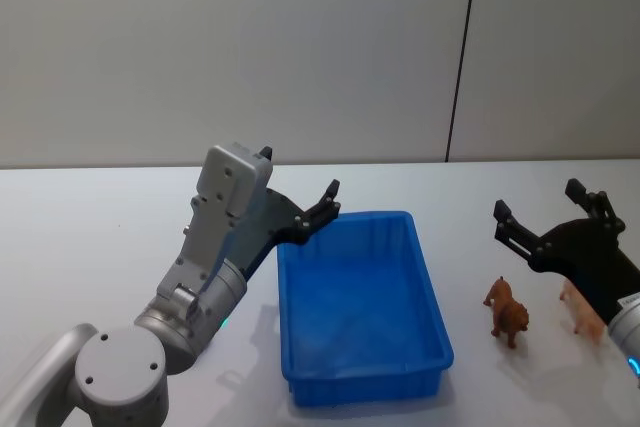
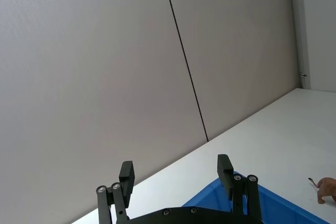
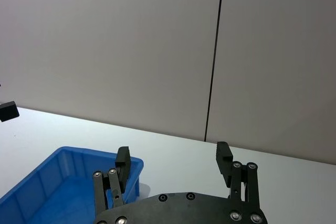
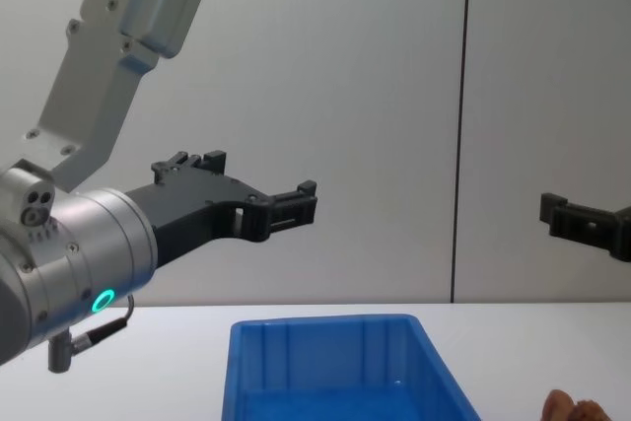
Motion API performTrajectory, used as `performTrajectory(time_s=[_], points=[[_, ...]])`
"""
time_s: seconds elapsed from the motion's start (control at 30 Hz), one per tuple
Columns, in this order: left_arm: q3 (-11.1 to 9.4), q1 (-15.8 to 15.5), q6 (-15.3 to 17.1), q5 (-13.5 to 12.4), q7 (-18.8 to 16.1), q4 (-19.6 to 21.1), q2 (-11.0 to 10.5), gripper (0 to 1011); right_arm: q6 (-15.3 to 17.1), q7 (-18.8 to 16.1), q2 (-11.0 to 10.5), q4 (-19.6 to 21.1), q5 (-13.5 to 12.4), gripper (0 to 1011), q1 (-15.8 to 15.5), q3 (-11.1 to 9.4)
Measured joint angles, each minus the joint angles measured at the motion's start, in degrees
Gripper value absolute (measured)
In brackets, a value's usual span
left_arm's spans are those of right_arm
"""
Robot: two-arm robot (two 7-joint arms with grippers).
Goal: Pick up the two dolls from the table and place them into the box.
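Observation:
The blue box stands on the white table in front of me, and nothing shows inside it. Right of it stand the two dolls: a reddish-brown one and a pale peach one, partly hidden behind my right arm. My right gripper hangs open and empty in the air above and just behind them. Over the box's far left corner my left gripper is raised, open and empty. The chest view has the left gripper high above the box and the brown doll at the bottom right.
A plain grey wall with a dark vertical seam runs behind the table. Bare white tabletop spreads left of the box and behind it.

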State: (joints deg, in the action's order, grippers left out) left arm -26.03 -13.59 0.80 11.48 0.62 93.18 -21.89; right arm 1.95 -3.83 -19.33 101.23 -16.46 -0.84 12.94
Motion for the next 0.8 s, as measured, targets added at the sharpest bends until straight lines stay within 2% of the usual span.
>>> performTrajectory(time_s=[0.37,0.57,0.8], points=[[0.01,0.30,0.44,0.08,0.01,0.34,-0.14,1001,0.00,0.00,0.00,0.00,0.00,1001,0.00,0.00],[0.17,1.78,2.73,1.27,-0.55,2.26,-1.20,1001,0.00,0.00,0.00,0.00,0.00,1001,0.00,0.00],[0.65,4.48,6.73,3.76,-2.56,5.46,-3.38,1001,0.00,0.00,0.00,0.00,0.00,1001,0.00,0.00]])
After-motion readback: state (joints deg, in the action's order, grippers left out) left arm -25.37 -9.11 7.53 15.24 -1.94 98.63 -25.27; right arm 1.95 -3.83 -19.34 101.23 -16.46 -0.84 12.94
